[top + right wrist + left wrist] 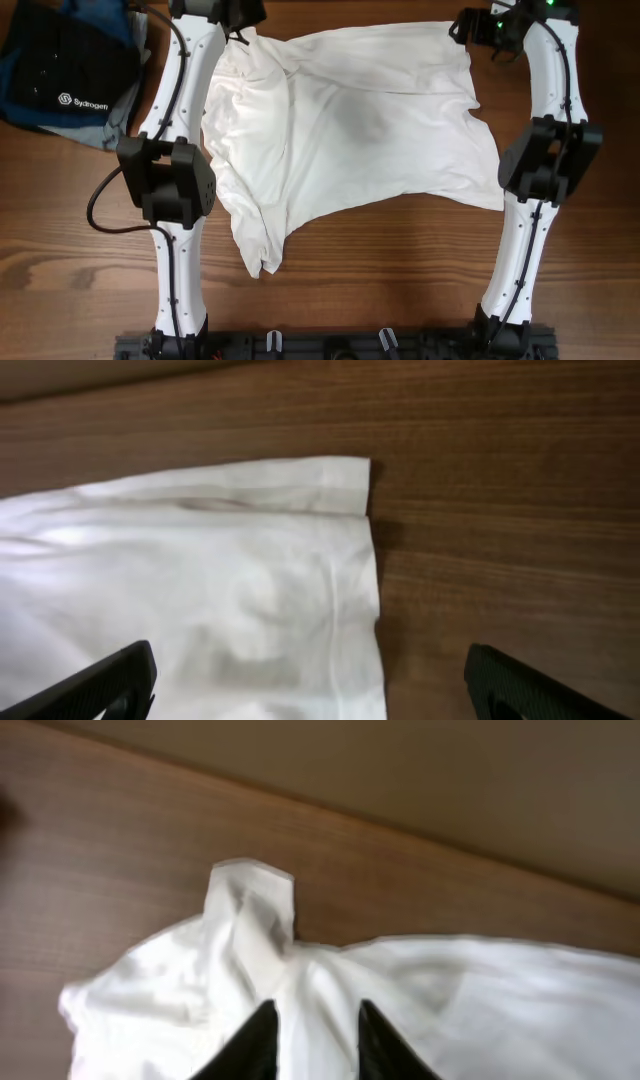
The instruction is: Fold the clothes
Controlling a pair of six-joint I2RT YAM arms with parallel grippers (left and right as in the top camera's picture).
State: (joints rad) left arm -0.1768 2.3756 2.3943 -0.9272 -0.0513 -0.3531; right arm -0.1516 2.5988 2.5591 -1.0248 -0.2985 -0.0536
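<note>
Between the jaws of the left gripper lies the white garment. The jaws stand narrow, and I cannot tell whether they pinch the cloth. Just ahead of them a sleeve end sticks out, finishing in a flat hem. Bare table lies past that hem and off to its left.

The jaws of the right gripper stand wide, holding nothing. The garment's side edge runs away from a spot between them to a corner, with a folded band along the far edge. Open wood lies on the right of that edge and past the corner.

From overhead the garment lies spread between both arms, its near edge slanting to a point. A dark stack sits well apart, outside the left arm.
</note>
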